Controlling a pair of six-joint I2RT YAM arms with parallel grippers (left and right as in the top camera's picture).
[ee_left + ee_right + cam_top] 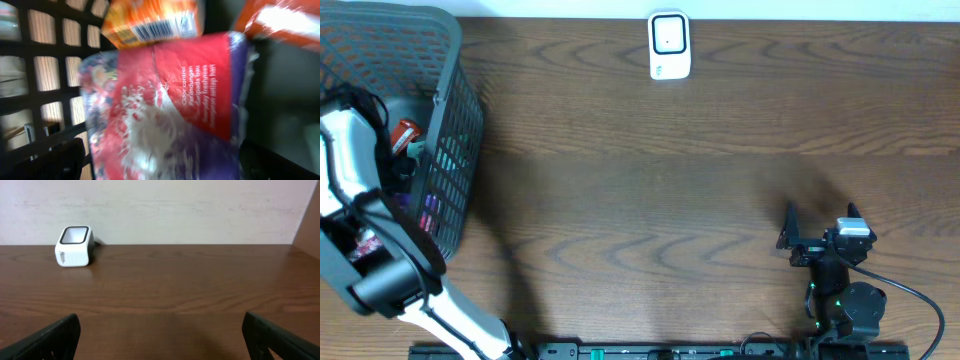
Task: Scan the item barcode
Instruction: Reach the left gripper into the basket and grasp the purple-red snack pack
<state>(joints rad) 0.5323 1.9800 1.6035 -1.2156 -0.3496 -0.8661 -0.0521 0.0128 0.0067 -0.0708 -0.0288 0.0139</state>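
Red pouch (170, 110) nearest, in the basket (455, 140) w/ an orange box (155, 22) — we see left claw (165, 162) apart just over it, right claw (160, 335) apart above the surface (670, 180). Risk, we'd say: the soft pouch slips or bunches in the grip — barcode hidden from scanner (669, 45).

Blurred red pouch (170, 100), orange box (150, 22) cropped, basket (455, 120) partly off-frame

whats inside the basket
Inside the basket: a red-and-purple pouch with an orange box bearing a barcode beside it, plus another orange-red pack. The left arm reaching in covers the rest, so other items cannot be told.
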